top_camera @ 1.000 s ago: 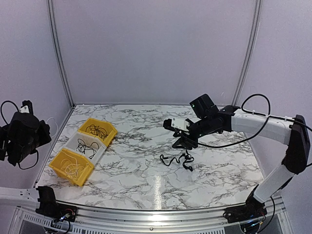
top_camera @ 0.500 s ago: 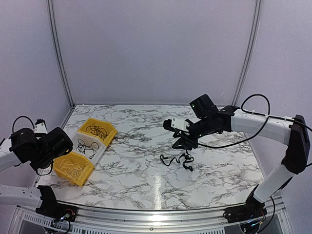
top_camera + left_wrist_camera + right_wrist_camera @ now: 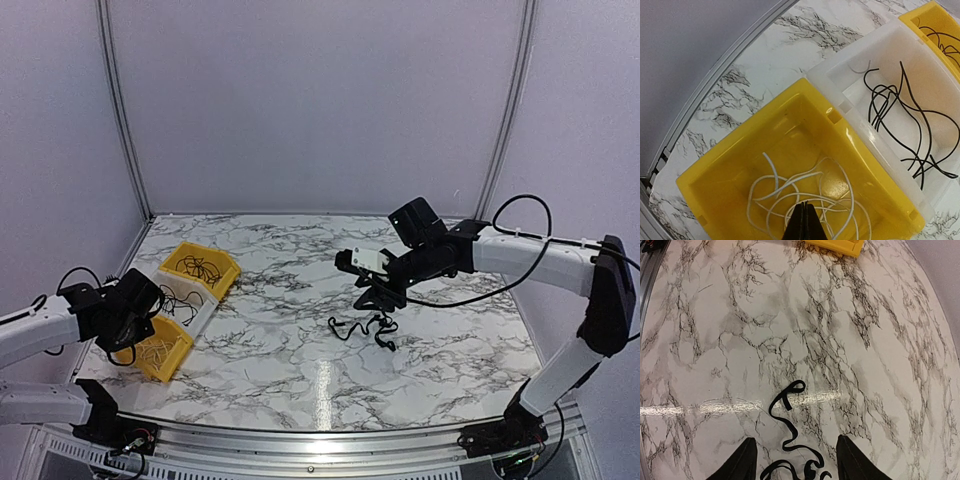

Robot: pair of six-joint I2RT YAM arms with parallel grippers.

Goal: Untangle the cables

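A loose black cable [image 3: 364, 328] lies in curls on the marble table near the middle. In the right wrist view the cable [image 3: 790, 440] winds between my open fingers. My right gripper [image 3: 378, 302] hangs open just above its far end. My left gripper [image 3: 140, 330] is shut and empty, over the near yellow bin [image 3: 172, 352]. In the left wrist view its closed tips [image 3: 804, 222] sit above thin white wires [image 3: 805, 192] in that bin [image 3: 730, 165]. Black wires [image 3: 902, 117] lie in the white bin [image 3: 860, 75].
Three bins stand in a row at the left: far yellow bin [image 3: 203, 265] with black wires, white bin [image 3: 175, 298], near yellow bin. A metal rail [image 3: 300, 440] runs along the table's front edge. Purple walls [image 3: 320, 100] enclose the back and sides.
My left arm has swung in from the far left and come down over the near yellow bin. My right gripper has barely moved above the black cable.
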